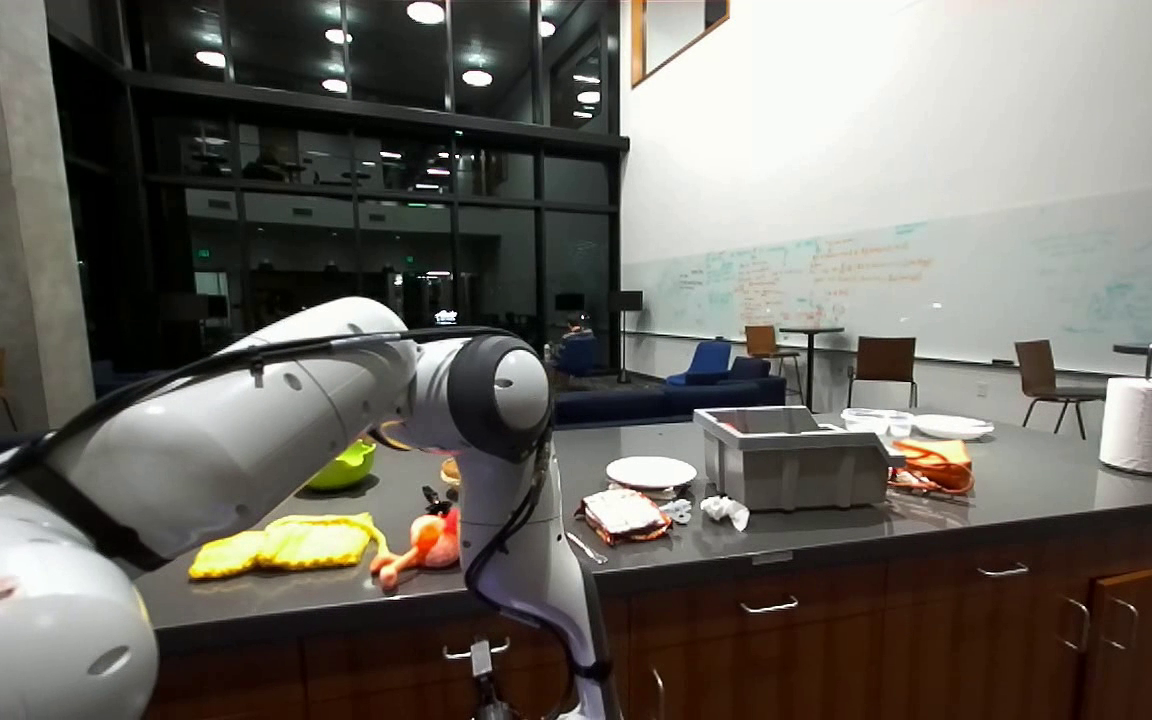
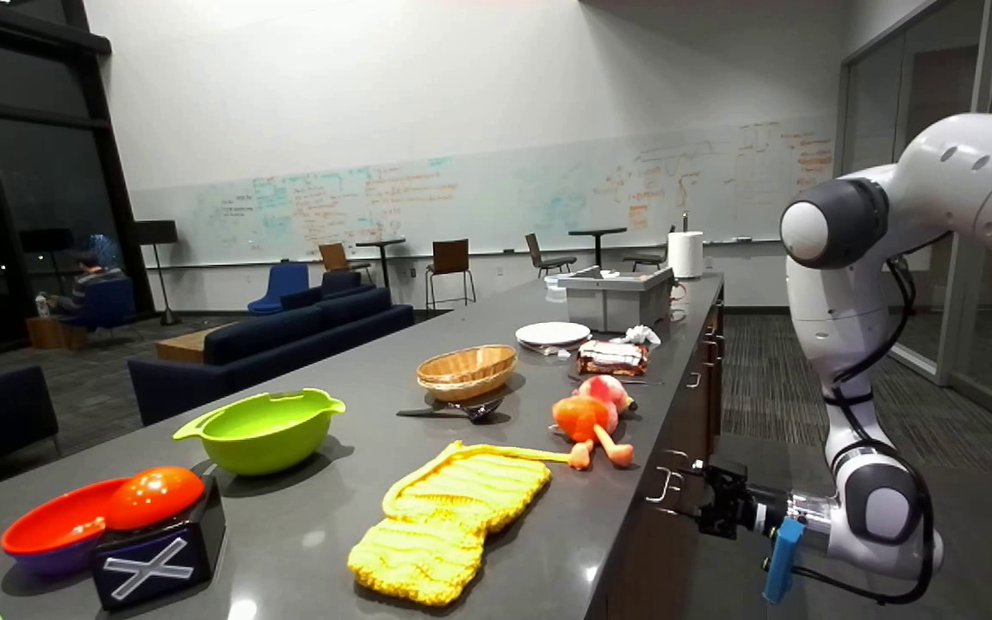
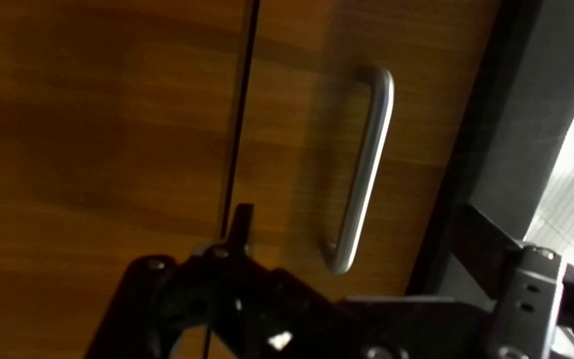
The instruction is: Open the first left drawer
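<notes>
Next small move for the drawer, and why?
I'd probably ease the gripper straight in, jaws open: in the wrist view the silver handle shows between the spread fingers, seemingly just ahead of them, and the drawer front looks shut.

It's an office-style lounge: scribbled whiteboard (image 2: pixel 479 211), navy sofa (image 2: pixel 315 331), 2 tables (image 2: pixel 597 232) and tall windows (image 1: pixel 501 235) beyond a counter (image 2: pixel 289 534).

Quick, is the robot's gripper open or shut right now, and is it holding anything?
Gripper: open, holding nothing; the silver drawer handle in front of it is not gripped.
</notes>
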Controlling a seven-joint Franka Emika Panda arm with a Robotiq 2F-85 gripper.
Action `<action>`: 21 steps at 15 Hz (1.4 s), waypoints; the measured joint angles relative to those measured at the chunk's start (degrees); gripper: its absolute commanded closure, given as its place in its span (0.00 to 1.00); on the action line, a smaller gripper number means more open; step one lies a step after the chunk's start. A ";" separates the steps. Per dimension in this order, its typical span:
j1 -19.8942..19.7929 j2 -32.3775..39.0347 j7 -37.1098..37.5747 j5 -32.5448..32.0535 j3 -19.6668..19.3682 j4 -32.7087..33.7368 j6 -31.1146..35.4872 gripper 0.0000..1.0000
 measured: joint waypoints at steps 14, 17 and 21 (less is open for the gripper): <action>2.43 -2.50 -1.01 0.85 0.00 0.10 4.16 0.00; 2.44 -3.02 -1.01 0.85 0.00 0.11 5.05 0.32; 2.44 -3.09 -1.01 0.86 0.00 0.14 5.84 0.64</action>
